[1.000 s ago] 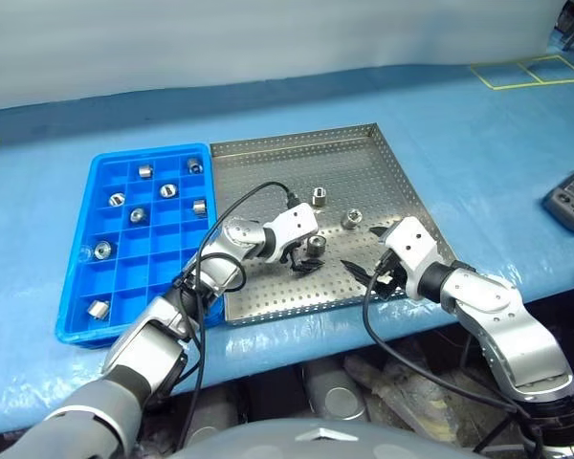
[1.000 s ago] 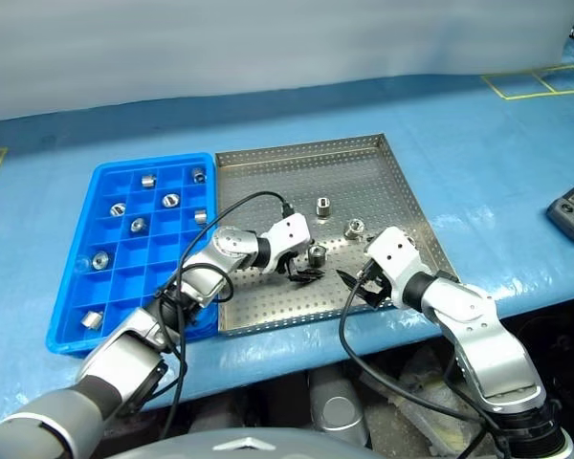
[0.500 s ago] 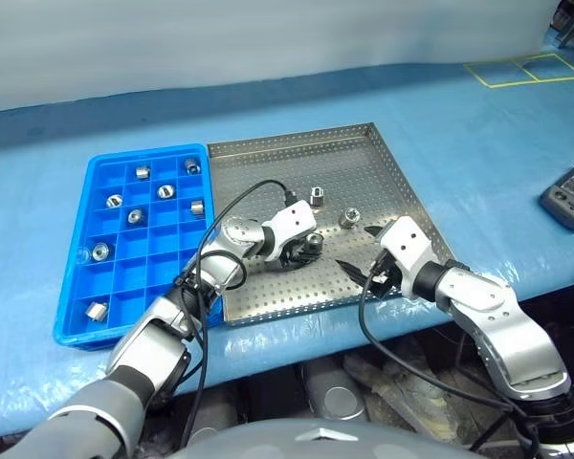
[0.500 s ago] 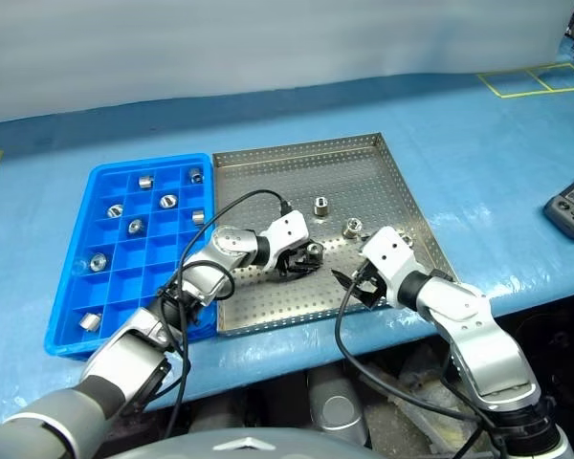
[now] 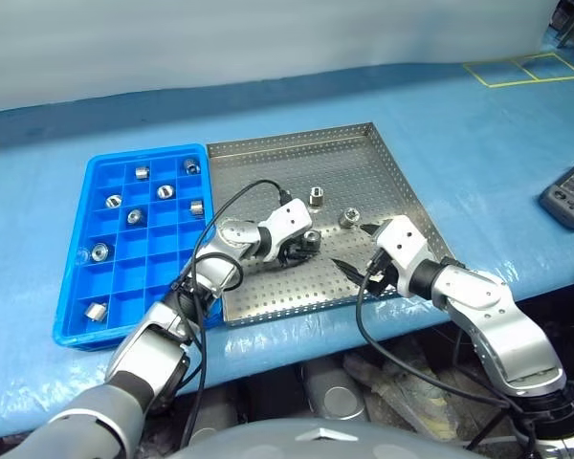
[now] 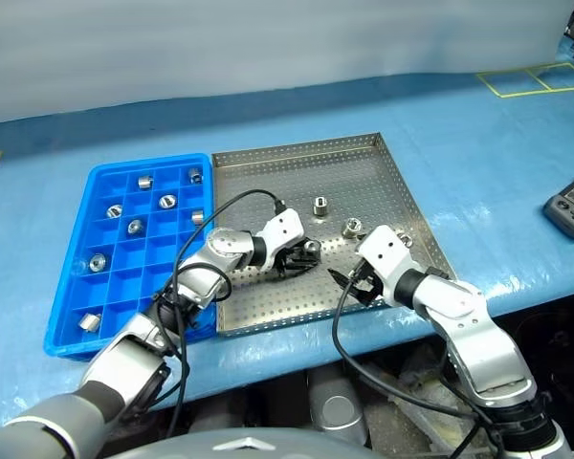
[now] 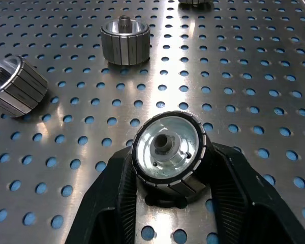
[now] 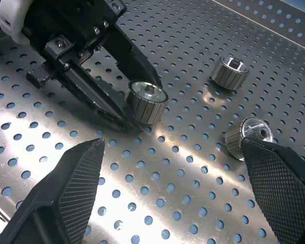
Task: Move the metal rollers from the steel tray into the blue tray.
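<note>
My left gripper [image 5: 303,245] is shut on one metal roller [image 7: 169,152], held low over the middle of the steel tray [image 5: 297,163]. The held roller [image 8: 145,101] shows between the left fingers in the right wrist view too. Two more rollers rest on the perforated floor just beyond it, one upright [image 5: 317,196] and one on its side [image 5: 348,218]. My right gripper [image 5: 357,249] stands open and empty over the tray's near right part, pointing at the left gripper. The blue tray [image 5: 148,151] adjoins the steel tray on the left, with several rollers in its compartments.
A black handheld device [image 5: 569,191] lies on the blue table cover at the far right. Yellow tape squares [image 5: 517,69] mark the back right. Black cables loop from both wrists. The table's front edge runs just below the steel tray.
The left gripper's fingers have closed on the roller that stood between them a second ago. Both arms have stayed nearly in place.
</note>
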You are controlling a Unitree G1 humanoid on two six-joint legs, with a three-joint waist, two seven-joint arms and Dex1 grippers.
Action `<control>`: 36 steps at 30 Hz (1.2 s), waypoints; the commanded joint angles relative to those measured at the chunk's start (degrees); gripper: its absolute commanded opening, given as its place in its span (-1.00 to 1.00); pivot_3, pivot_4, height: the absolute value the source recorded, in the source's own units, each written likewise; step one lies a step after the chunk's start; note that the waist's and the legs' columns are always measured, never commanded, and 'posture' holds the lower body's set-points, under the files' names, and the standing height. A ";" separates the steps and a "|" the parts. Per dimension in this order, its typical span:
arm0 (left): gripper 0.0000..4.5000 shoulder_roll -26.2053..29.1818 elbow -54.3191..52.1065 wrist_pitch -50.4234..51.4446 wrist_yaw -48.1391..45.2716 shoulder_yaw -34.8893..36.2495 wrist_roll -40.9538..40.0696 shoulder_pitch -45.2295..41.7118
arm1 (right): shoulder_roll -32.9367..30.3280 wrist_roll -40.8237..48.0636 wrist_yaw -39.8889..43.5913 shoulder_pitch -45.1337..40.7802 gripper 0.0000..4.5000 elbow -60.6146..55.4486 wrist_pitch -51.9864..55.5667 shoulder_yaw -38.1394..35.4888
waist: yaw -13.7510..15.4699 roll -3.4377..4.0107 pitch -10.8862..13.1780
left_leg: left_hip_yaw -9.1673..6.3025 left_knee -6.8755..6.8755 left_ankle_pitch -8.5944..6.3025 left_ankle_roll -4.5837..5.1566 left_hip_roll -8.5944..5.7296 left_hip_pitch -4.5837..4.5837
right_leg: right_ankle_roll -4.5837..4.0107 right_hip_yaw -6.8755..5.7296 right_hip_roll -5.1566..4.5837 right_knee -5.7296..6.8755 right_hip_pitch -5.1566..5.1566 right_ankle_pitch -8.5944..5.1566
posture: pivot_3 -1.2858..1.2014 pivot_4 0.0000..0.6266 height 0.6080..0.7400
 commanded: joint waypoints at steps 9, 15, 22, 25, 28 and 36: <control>-0.17 12.60 -34.87 19.83 6.06 13.95 -2.59 8.73 | 2.34 0.80 4.62 -7.17 1.00 3.82 -4.07 4.96 | 1.37 -0.02 0.02 | -0.01 0.00 0.00 -0.01 0.06 0.03 | -0.01 0.00 0.02 0.05 -0.03 0.01 | -0.09 -0.52 1.00; -0.17 19.34 -49.58 31.85 12.08 22.65 -1.17 17.88 | 4.26 0.32 7.62 -11.35 1.00 7.94 -5.85 8.26 | 4.78 -0.08 0.05 | -0.12 -0.01 0.00 -0.02 0.07 0.02 | -0.09 -0.13 -0.02 0.04 -0.04 0.04 | -0.02 -0.52 1.00; -0.17 23.25 -57.97 42.08 17.46 27.61 -0.08 25.97 | 4.93 -0.28 9.87 -14.88 1.00 11.67 -7.56 9.72 | 10.61 -0.14 0.09 | -0.37 -0.01 0.01 -0.08 0.04 -0.07 | -0.46 -0.47 -0.15 0.02 -0.06 0.14 | 0.03 -0.52 1.00; -0.17 22.15 -58.53 43.35 19.11 28.39 -1.21 27.10 | 5.08 -0.37 10.36 -15.58 1.00 12.33 -7.88 10.06 | 12.52 -0.14 0.08 | -0.54 -0.01 0.03 -0.13 -0.02 -0.14 | -0.51 -0.64 -0.22 0.00 -0.04 0.12 | 0.04 -0.52 1.00; -0.17 21.28 -57.51 42.96 20.10 26.79 -2.06 27.52 | 5.24 -0.50 10.63 -15.91 1.00 12.65 -8.04 10.20 | 13.58 -0.15 0.08 | -0.65 -0.01 0.06 -0.17 -0.05 -0.15 | -0.53 -0.74 -0.27 -0.01 -0.01 0.11 | 0.04 -0.52 1.00; -0.17 21.04 -53.15 41.56 21.32 23.64 -2.72 26.71 | 5.01 -0.63 10.46 -15.04 1.00 11.79 -7.97 9.49 | 13.77 -0.14 0.08 | -0.81 -0.01 0.11 -0.27 -0.11 -0.17 | -0.59 -0.84 -0.28 0.02 0.00 0.08 | 0.01 -0.52 1.00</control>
